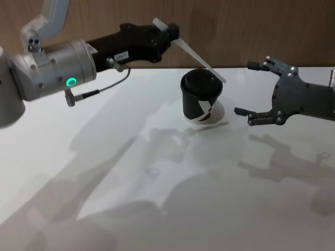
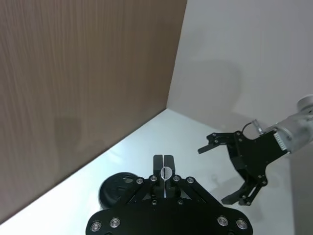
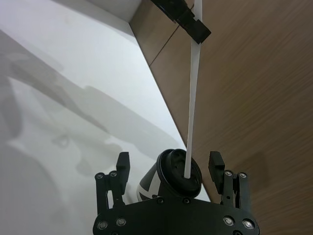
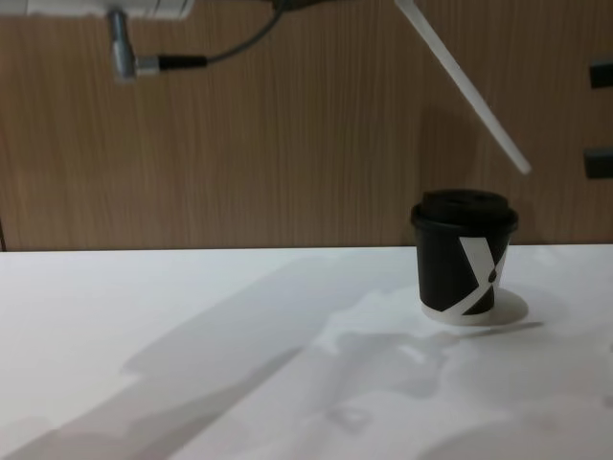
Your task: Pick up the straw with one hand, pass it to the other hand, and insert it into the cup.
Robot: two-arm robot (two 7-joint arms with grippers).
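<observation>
Wood-grain wall [image 1: 220, 31] backs a white table [image 1: 157, 204], and the cup [image 1: 201, 102] stands upright near the table's far edge, close to that wall. From the head view the left gripper [image 1: 168, 30] reaches in above and left of the cup, jaws clamped on the upper part of the straw [image 1: 201, 60], which slants down toward the right. A green ring light [image 1: 70, 82] glows on its silver wrist and a thin black cable [image 1: 104, 88] loops beneath.

The left wrist view looks down the straw's end, pinched between the two fingers. From the head the straw's lower tip seems to sit at the right rim of the lid [image 4: 465, 206], and the right wrist view lines it up with the lid's middle. The chest view, seeing it from the side, shows the tip hanging above and a little right of the lid, apart from it.

The right gripper [image 1: 250, 91] hovers just right of the cup, jaws spread wide and holding nothing; its own camera frames the cup between the fingers without contact.

Bare tabletop, crossed by shadows, spreads in front of the cup and to its left; behind it the table edge and wall lie close
</observation>
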